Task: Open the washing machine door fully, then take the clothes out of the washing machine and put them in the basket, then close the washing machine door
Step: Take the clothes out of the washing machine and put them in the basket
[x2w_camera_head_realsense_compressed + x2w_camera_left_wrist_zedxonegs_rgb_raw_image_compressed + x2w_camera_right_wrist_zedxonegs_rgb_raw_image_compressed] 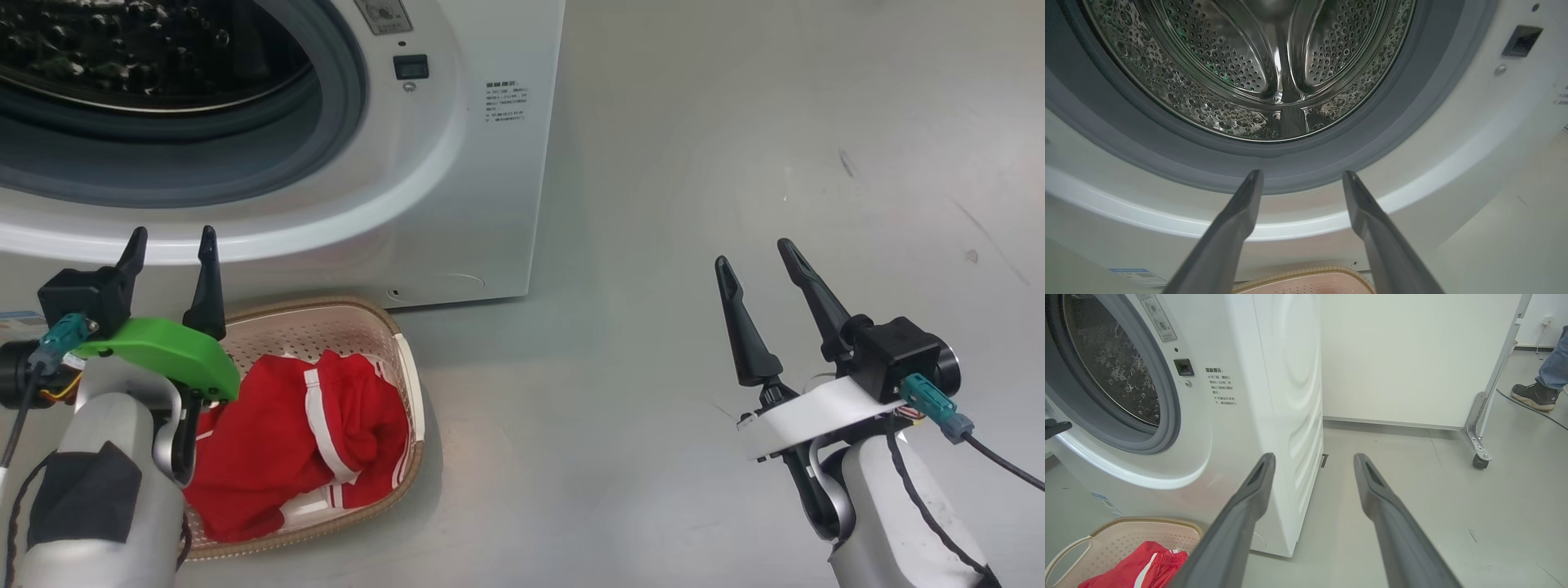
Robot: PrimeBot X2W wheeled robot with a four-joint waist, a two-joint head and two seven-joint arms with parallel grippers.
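The white washing machine (457,163) stands at upper left with its mouth uncovered; its grey rubber ring (1306,163) frames a steel drum (1249,69) with no fabric visible inside. The washing machine door is out of view. The red clothes (302,433) with white stripes lie in the cream basket (408,367) on the floor in front of the machine, seen too in the right wrist view as clothes (1139,567) in the basket (1122,535). My left gripper (169,245) is open above the basket's left part, fingers pointing at the machine's lower rim. My right gripper (755,257) is open over bare floor to the right.
Grey floor (735,163) stretches to the right of the machine. In the right wrist view, a white panel on a wheeled metal foot (1478,453) stands behind, and a person's shoe (1533,396) and trouser leg show at the far right beside a cable.
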